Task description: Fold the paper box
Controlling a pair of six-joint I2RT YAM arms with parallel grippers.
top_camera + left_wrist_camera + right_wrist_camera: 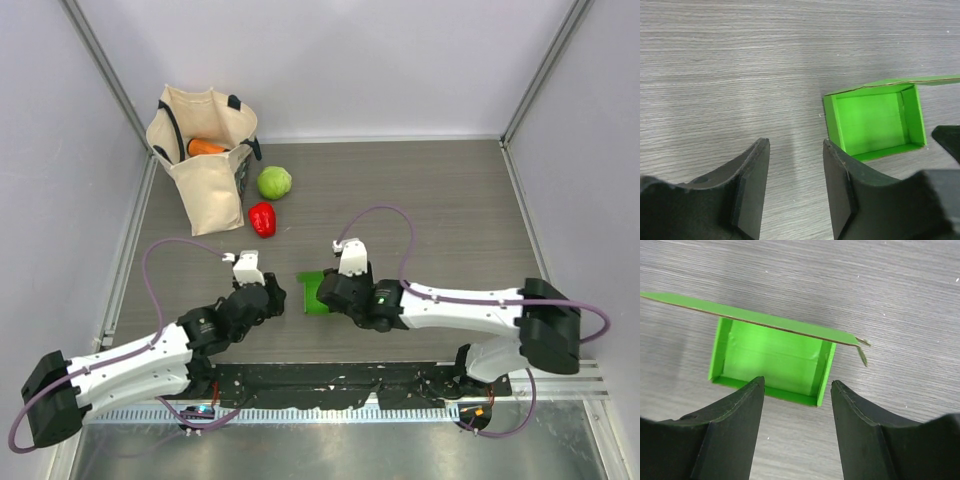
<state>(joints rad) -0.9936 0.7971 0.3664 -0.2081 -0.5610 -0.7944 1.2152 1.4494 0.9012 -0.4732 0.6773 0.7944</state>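
Observation:
The paper box (311,293) stands on the table as a bright green open tray with its four walls up. Its lid flap (755,320) rises from one long side. In the left wrist view the box (875,122) sits just right of and beyond my left gripper (796,145), which is open over bare table and holds nothing. My right gripper (797,382) is also open, with the box (772,357) just past its fingertips and untouched. From above, the left gripper (277,296) and the right gripper (328,291) flank the box closely.
A cream canvas bag (205,160) holding an orange carrot (206,147) stands at the back left. A round pale-green vegetable (274,182) and a red pepper (262,218) lie beside it. Grey walls enclose the table on the left, right and back.

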